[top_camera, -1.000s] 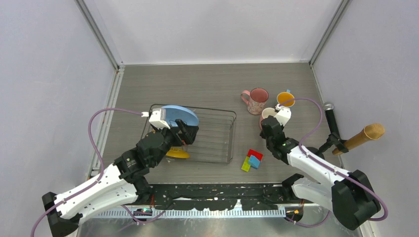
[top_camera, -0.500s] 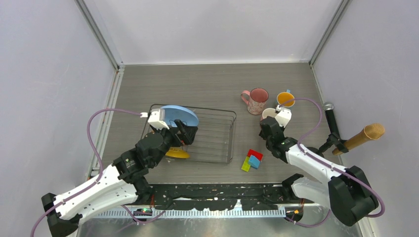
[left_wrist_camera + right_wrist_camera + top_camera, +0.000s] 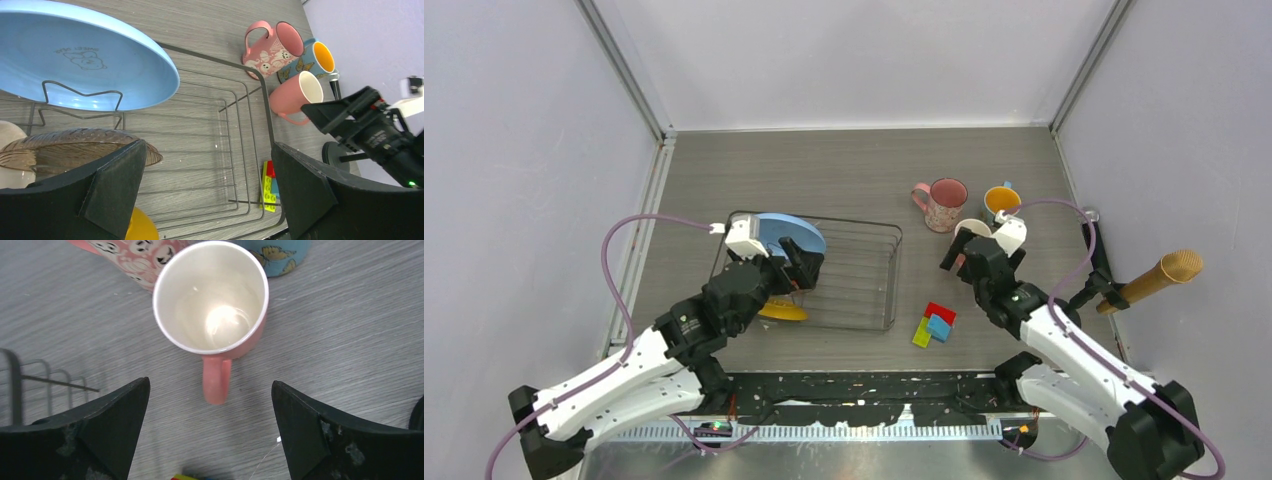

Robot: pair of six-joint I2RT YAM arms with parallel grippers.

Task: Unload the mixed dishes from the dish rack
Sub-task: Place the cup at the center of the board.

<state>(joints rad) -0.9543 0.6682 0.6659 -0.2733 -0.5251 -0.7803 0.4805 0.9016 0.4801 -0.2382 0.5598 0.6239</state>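
The dish rack (image 3: 864, 285) sits left of centre. A light blue plate (image 3: 790, 233) stands at its back left, with a yellow patterned plate (image 3: 60, 152) and a cream bowl (image 3: 9, 159) lower down. My left gripper (image 3: 800, 270) hovers open above the rack's left part, nothing between its fingers. Three mugs stand on the table right of the rack: speckled pink mug (image 3: 945, 204), blue mug (image 3: 1001, 200) with orange inside, and plain salmon mug (image 3: 212, 310). My right gripper (image 3: 210, 427) is open just in front of the salmon mug's handle, not touching it.
Small red, blue and green blocks (image 3: 934, 324) lie near the rack's front right corner. A black stand with a cardboard tube (image 3: 1162, 274) occupies the right edge. Walls enclose the table on three sides.
My right gripper has opened, letting go of the salmon mug, and drawn back slightly toward the right. The left arm has barely moved.
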